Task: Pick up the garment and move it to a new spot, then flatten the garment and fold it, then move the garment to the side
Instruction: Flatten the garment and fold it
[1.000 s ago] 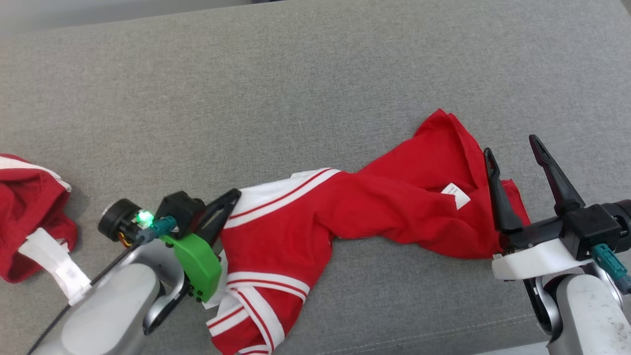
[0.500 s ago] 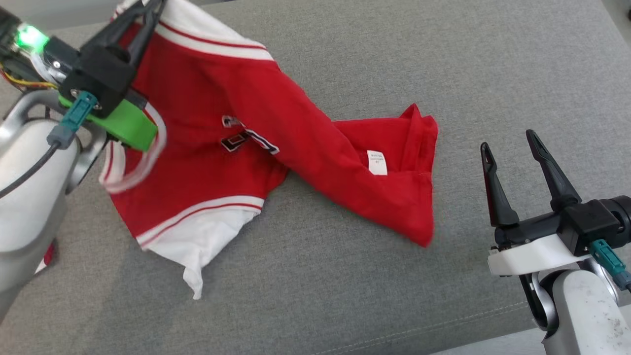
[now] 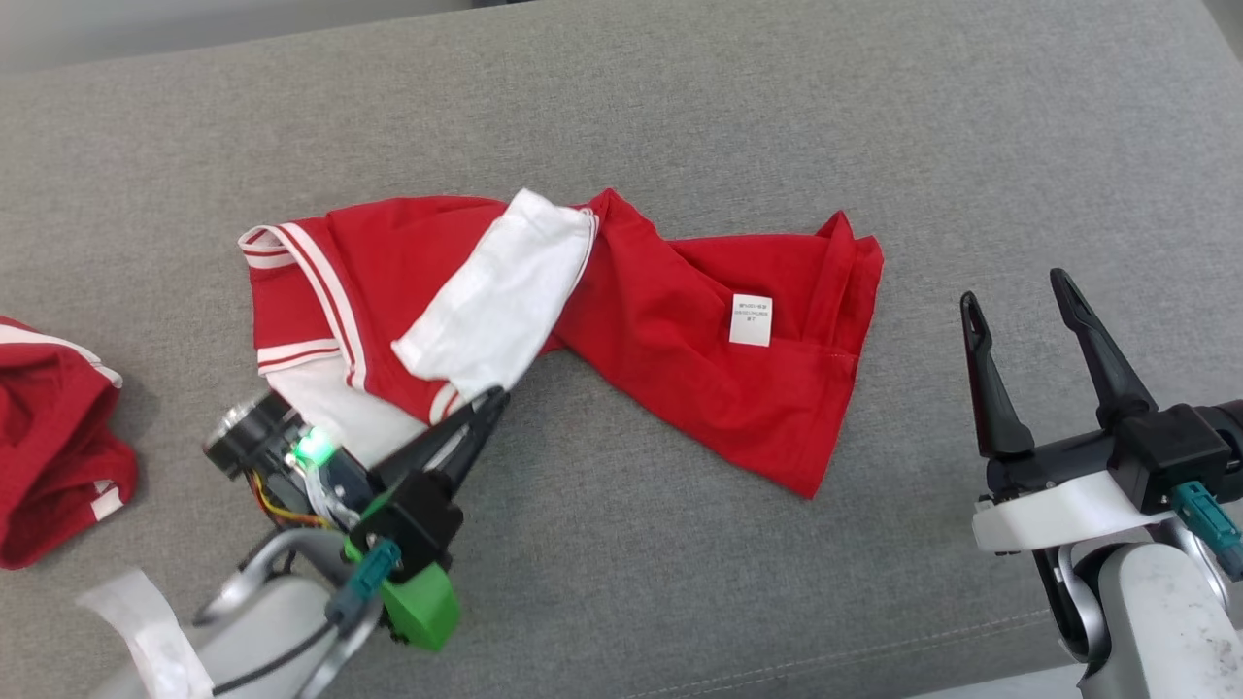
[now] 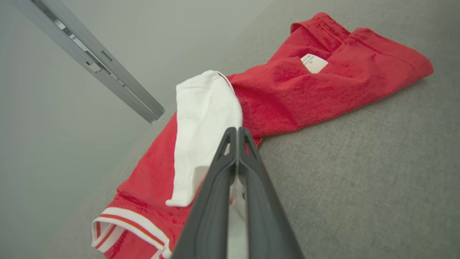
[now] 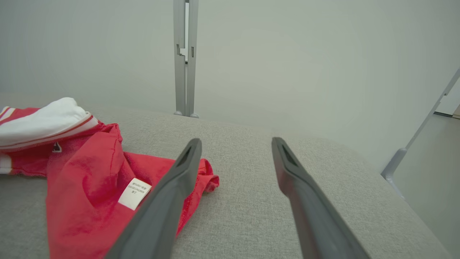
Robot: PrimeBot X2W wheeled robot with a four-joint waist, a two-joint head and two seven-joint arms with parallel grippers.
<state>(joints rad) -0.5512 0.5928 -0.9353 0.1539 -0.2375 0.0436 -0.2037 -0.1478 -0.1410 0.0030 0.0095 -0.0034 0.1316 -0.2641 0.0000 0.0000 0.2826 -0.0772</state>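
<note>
From the head view, a red garment (image 3: 680,320) with white striped trim lies crumpled across the middle of a grey cushion (image 3: 680,116), a white flap (image 3: 495,296) folded over its left half and a small label (image 3: 752,319) showing on its right half. The left gripper (image 3: 495,396) points up at the flap's lower edge with its fingers pressed together, and whether any cloth is caught between them cannot be told. The right gripper (image 3: 1015,288) sits well to the right of the garment, released and with its fingers spread. A second red cloth (image 3: 49,427) lies bunched at the cushion's left edge. In the left wrist view, the left gripper (image 4: 237,129) has its two dark fingers meeting at the tips, just over the white flap (image 4: 205,115). The garment (image 4: 323,90) stretches away beyond them with the label (image 4: 313,63) near its far end, and a metal rail (image 4: 97,61) crosses the pale wall behind. In the right wrist view, the right gripper (image 5: 236,141) holds nothing between its parted fingers. The garment (image 5: 82,194) and its label (image 5: 134,193) lie to their left on the cushion, with an upright metal post (image 5: 183,57) against the wall behind.
</note>
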